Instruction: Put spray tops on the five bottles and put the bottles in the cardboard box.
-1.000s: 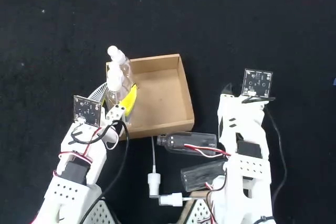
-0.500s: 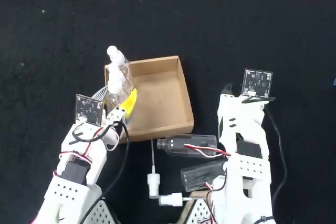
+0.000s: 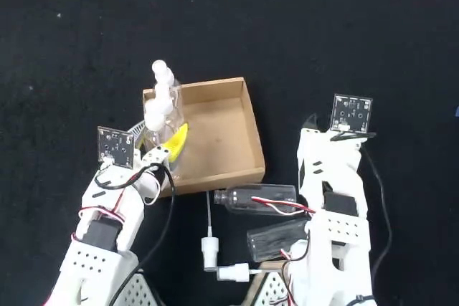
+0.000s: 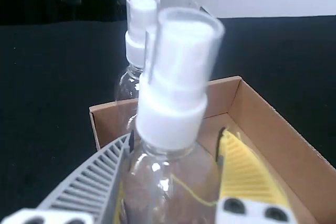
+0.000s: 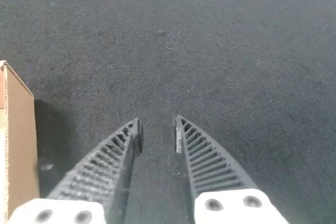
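My left gripper (image 3: 159,138) is opening around a clear bottle (image 4: 169,183) with a white spray top (image 4: 173,77), standing upright at the left wall of the cardboard box (image 3: 222,137). The grey finger (image 4: 86,192) and the yellow finger (image 4: 244,182) are at its sides. A second capped bottle (image 3: 165,82) stands just beyond it at the box's far left corner (image 4: 137,30). Two uncapped bottles (image 3: 258,196) (image 3: 278,238) lie in front of the box beside the right arm. Two loose spray tops (image 3: 209,250) (image 3: 234,272) lie near them. My right gripper (image 5: 157,129) hovers slightly open over bare cloth.
The table (image 3: 344,41) is covered in black cloth, with free room behind and to the right of the box. A corner of the box (image 5: 16,145) lies beside my right gripper. Red and white wires (image 3: 276,206) cross the farther lying bottle.
My left gripper has moved down slightly and opened wider around the bottle. The right arm has not moved.
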Controlling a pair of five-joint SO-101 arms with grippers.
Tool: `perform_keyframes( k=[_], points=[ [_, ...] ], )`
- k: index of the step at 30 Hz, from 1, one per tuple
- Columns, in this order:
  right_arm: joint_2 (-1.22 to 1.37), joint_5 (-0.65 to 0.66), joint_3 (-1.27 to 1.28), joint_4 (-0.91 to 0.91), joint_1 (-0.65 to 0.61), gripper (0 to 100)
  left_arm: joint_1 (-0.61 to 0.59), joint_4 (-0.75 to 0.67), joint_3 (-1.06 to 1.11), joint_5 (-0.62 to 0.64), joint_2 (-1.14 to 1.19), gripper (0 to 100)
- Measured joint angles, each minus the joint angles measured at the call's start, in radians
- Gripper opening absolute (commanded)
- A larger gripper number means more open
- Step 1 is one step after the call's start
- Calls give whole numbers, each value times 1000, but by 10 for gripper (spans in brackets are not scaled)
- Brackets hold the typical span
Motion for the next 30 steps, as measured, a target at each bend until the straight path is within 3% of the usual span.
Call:
perform_keyframes(
  k=[5,13,27,30],
  points=[
    [0,0,0,0,0,85,2,0,0,0,0,235],
    [0,0,0,0,0,85,-2,0,0,0,0,359],
    [0,0,0,0,0,85,-40,2,-11,0,0,360],
    [0,0,0,0,0,85,-40,81,-54,0,0,360]
  ],
)
